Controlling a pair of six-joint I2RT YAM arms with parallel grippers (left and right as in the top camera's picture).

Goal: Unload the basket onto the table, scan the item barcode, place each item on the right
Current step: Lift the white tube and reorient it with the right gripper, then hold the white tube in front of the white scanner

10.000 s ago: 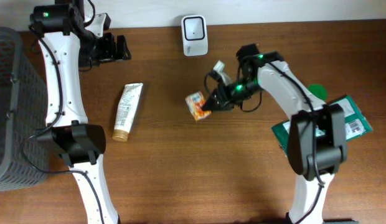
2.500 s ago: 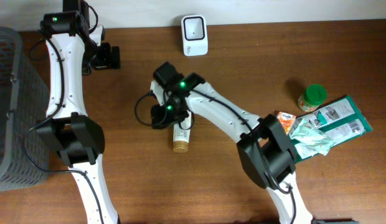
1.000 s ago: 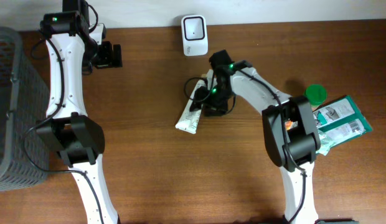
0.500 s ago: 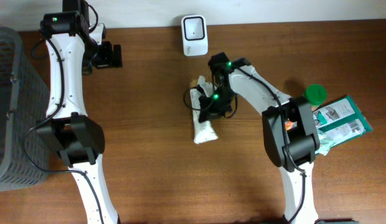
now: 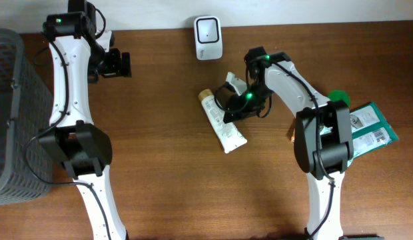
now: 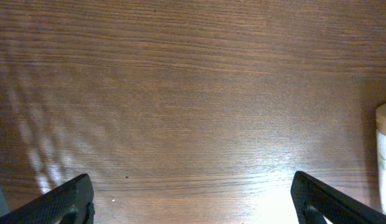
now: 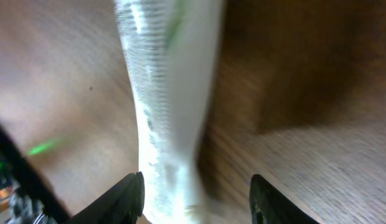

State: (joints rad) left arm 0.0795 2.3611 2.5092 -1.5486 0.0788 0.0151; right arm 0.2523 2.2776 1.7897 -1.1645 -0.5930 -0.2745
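Straddling the blurred tube (image 7: 171, 124), the right gripper (image 7: 194, 198) has its fingers spread, not clamping. Tube lies flat and diagonal on the table (image 5: 160, 193), near the scanner (image 5: 208, 29) but apart from it. Left gripper (image 5: 121, 63) gapes wide, well off to the left.

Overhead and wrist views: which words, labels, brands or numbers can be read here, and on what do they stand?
No text can be read in any view.
tube: print too small from overhead, blurred in the right wrist view.
green packet: white labels, too small to read.
scanner: no marking visible.
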